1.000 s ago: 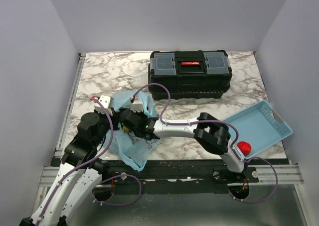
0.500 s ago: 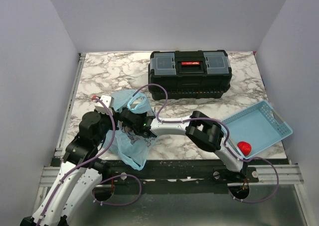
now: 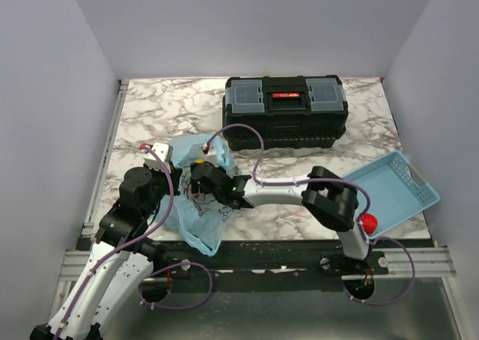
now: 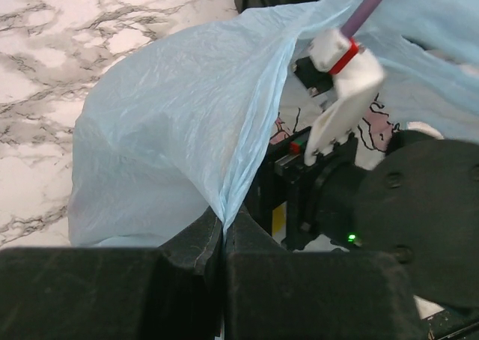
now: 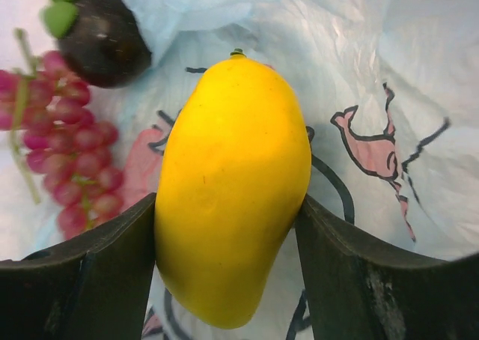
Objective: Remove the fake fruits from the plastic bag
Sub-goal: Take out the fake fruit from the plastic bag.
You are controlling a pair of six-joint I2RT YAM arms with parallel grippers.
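Since the earlier frame, the elbow of the right arm (image 3: 333, 201) has been swung to the right, so that the red fruit (image 3: 367, 222) in the basket (image 3: 393, 186) is now partly covered by it. The loop handle seen lying open at the bag's far side has been drawn in.

The right gripper (image 5: 228, 228) is sunk in the mouth of the bag (image 3: 196, 224) and is closed on the mango (image 5: 232, 183), which is clamped at its middle between the two fingers, stem end pointing away from the wrist. The grapes (image 5: 71, 153) are seen lying on the bag's film to the left of the mango, and the dark fruit (image 5: 105, 37) just beyond them, touching the bunch; all three are inside the bag.

The left gripper (image 4: 223, 239) is closed on a fold of the bag's rim, and the film is held up like a tent from that pinch. Behind the raised film the right wrist is packed close, and much of the bag's inside is hidden from the left wrist camera by it.

The bag is set on the tabletop (image 3: 165, 108) at its near left. A closed toolbox (image 3: 284, 111) stands at the far side, just beyond the bag, and a purple cable (image 3: 254, 149) is looped over its front edge. The basket overhangs the right edge, well apart from the bag.
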